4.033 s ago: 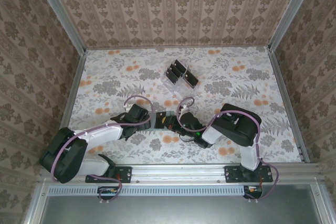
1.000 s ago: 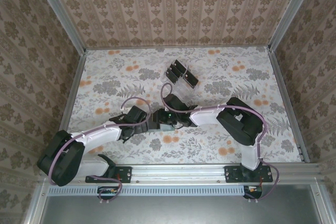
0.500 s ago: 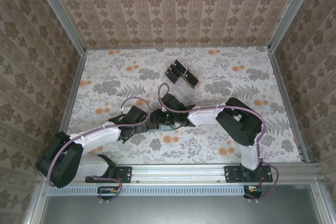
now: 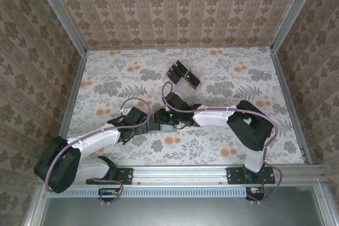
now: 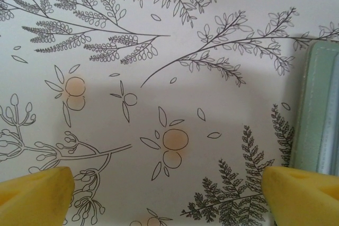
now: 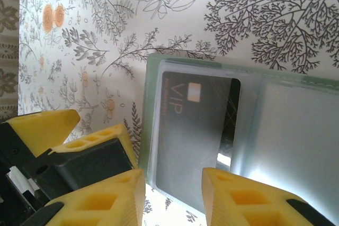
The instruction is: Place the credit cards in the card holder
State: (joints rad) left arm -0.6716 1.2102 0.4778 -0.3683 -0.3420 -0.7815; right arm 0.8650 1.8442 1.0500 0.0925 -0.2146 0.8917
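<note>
Top view: both arms meet mid-table [image 4: 106,78], with the clear rack [image 4: 183,75] of dark cards close behind the right gripper. Left wrist view: left gripper [image 5: 169,197], fingers spread wide and empty, beside the card holder [image 5: 320,104]. Right wrist view: right gripper [image 6: 172,197], fingers part-closed over the card holder's near edge, where one credit card [image 6: 193,130] marked VIP sits inside; whether they pinch anything cannot be told.
</note>
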